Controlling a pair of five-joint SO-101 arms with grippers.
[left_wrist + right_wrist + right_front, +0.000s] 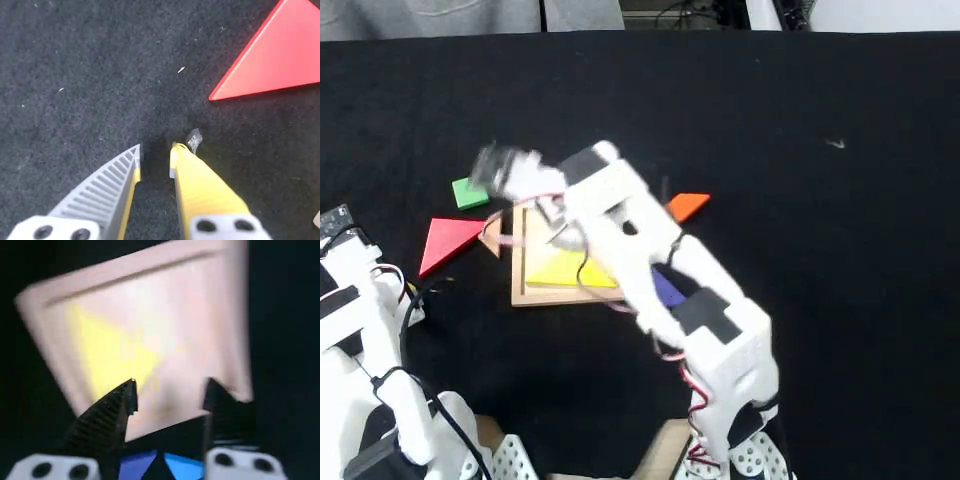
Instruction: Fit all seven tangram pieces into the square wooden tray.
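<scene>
Open passage: a broad bare stretch of black table (840, 250) lies right of and beyond the tray (535, 298). Obstructions: the right arm (640, 250) slants over the tray's right half. The red triangle (448, 243) and green piece (470, 193) sit just left of it, and the orange piece (688, 205) is near its far right corner.

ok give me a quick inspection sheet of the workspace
surface: black cloth, lint specks
job's things: wooden tray holds yellow triangle; red triangle, green piece, orange piece outside it; blue piece beside it
clutter: nothing seen
hands: left hand slightly open over bare cloth; right hand open above tray
cables: wires along the arms
surroundings: grey material beyond table
</scene>
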